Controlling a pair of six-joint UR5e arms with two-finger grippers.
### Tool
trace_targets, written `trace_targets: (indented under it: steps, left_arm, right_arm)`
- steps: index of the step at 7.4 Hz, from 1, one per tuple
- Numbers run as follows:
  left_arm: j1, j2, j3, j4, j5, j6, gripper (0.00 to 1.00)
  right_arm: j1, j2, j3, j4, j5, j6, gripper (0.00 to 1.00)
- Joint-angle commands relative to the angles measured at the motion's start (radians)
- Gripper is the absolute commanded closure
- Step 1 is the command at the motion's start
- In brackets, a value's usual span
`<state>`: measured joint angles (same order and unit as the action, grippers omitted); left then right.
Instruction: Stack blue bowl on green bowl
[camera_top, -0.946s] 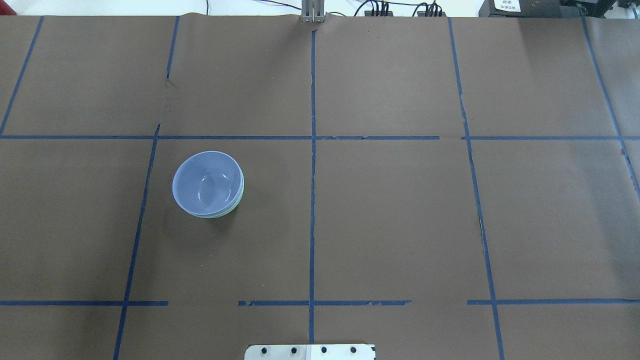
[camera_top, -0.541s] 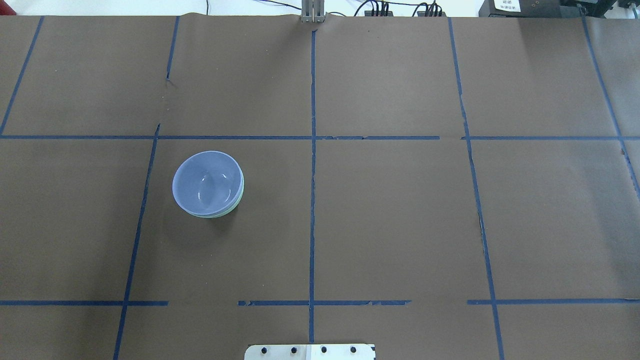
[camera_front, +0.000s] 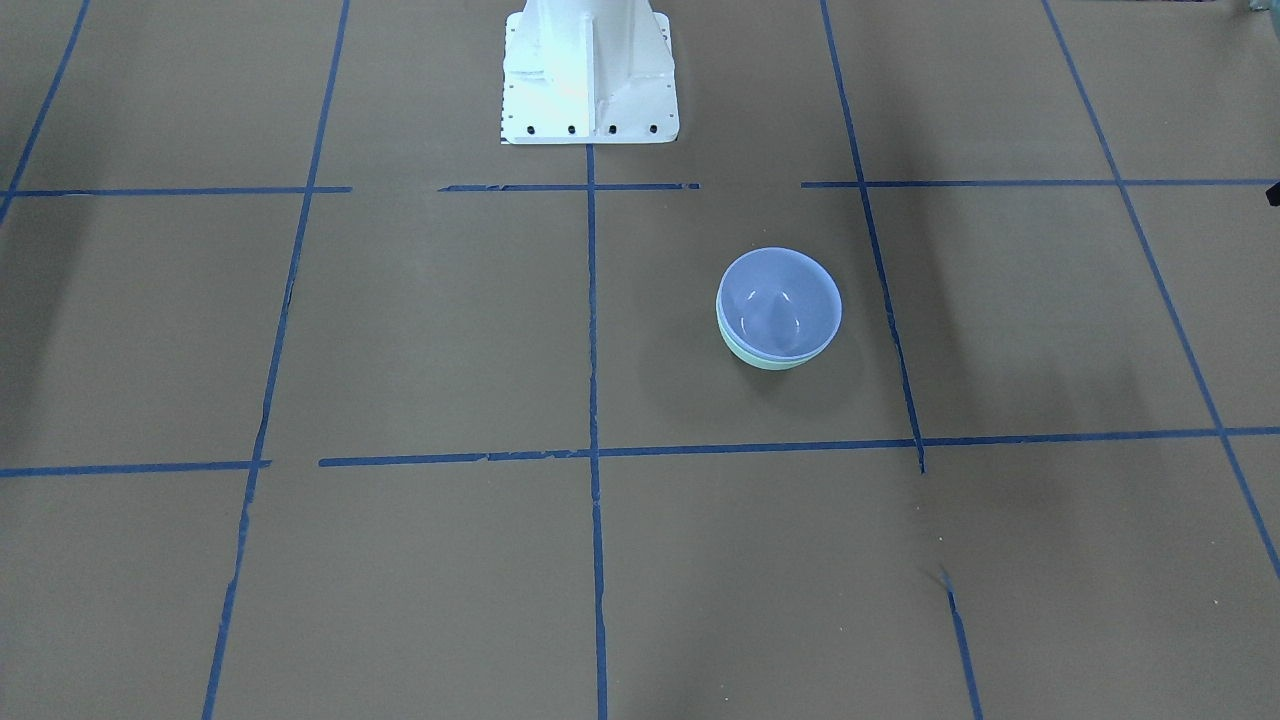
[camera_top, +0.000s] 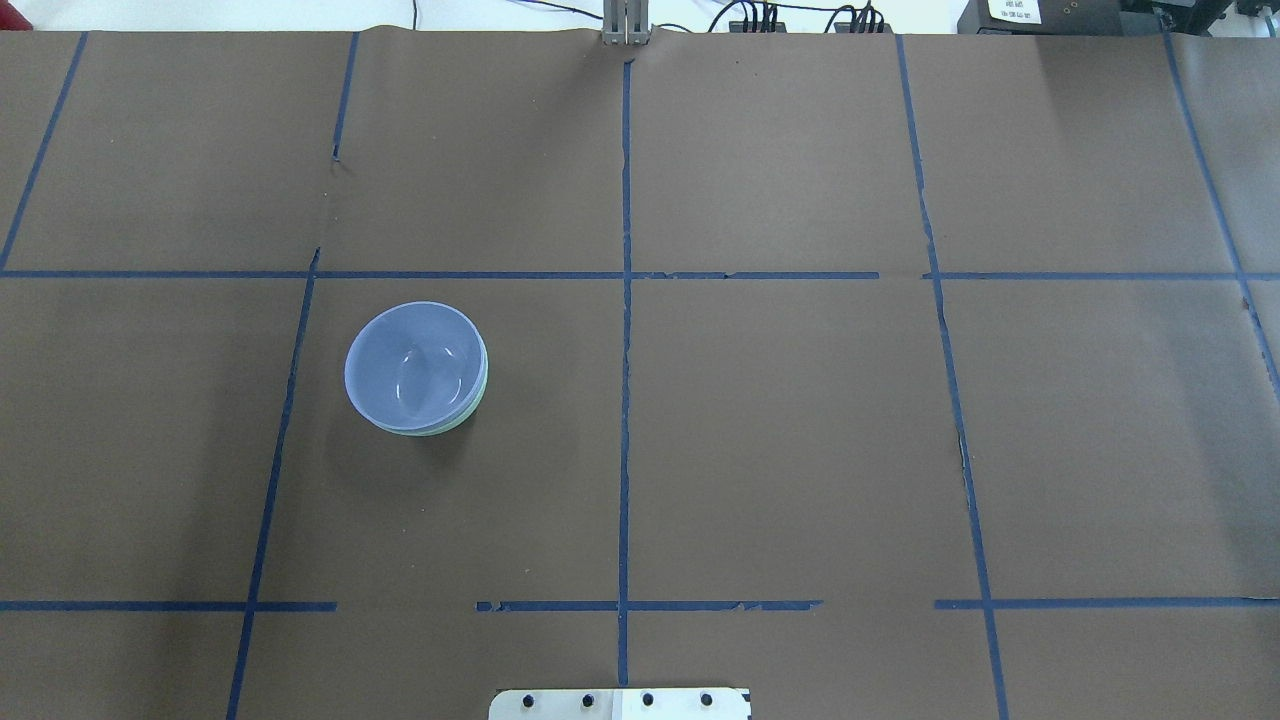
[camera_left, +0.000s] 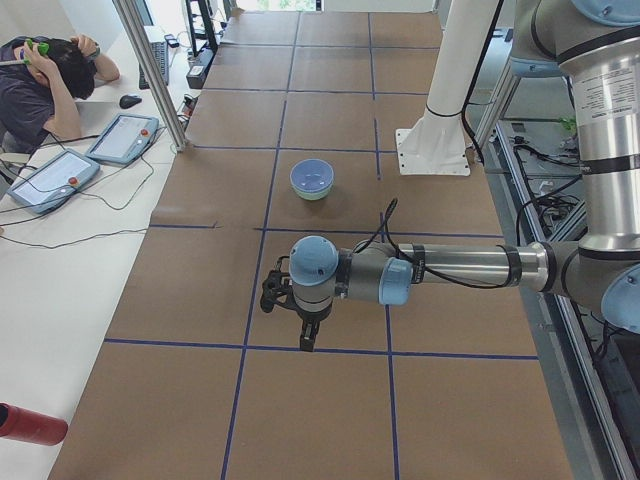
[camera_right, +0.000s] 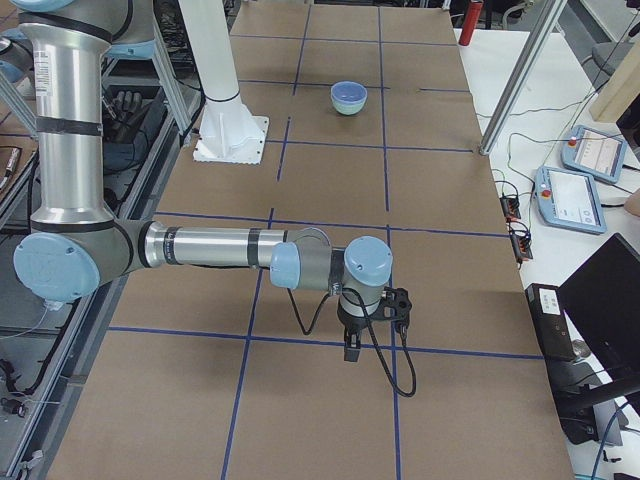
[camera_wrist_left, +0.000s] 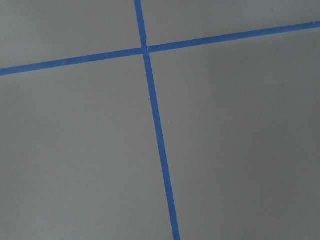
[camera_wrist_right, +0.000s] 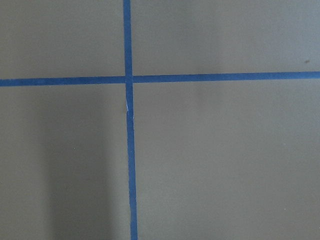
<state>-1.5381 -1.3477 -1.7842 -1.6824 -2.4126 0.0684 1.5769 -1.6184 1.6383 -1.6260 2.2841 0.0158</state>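
The blue bowl (camera_top: 412, 364) sits nested inside the green bowl (camera_top: 445, 428), upright, left of the table's middle. Only a thin mint edge of the green bowl shows below it. The pair also shows in the front view, the blue bowl (camera_front: 779, 301) over the green bowl (camera_front: 772, 362), and small in the left view (camera_left: 312, 177) and the right view (camera_right: 349, 95). My left gripper (camera_left: 309, 338) hangs over the table's left end, far from the bowls, and shows only in the left view. My right gripper (camera_right: 351, 346) hangs over the right end and shows only in the right view. I cannot tell whether either is open or shut. Both wrist views show only paper and tape.
Brown paper with blue tape lines (camera_top: 625, 330) covers the table. The white robot base (camera_front: 588, 80) stands at the near edge. An operator (camera_left: 40, 85) sits beside tablets (camera_left: 120, 138) on the far side. A metal post (camera_left: 150, 75) stands at the far edge.
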Motion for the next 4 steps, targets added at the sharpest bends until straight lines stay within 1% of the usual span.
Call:
trace_targets:
  steps: [1,4]
  left_arm:
    - [-0.005,0.002,-0.003,-0.002,0.0,0.002,0.0]
    - [-0.016,0.005,-0.006,0.0,0.0,0.002,0.0]
  right_arm:
    - [0.0,0.0,0.0,0.0,0.0,0.0,0.0]
    - [0.002,0.0,0.0,0.0,0.0,0.0,0.0]
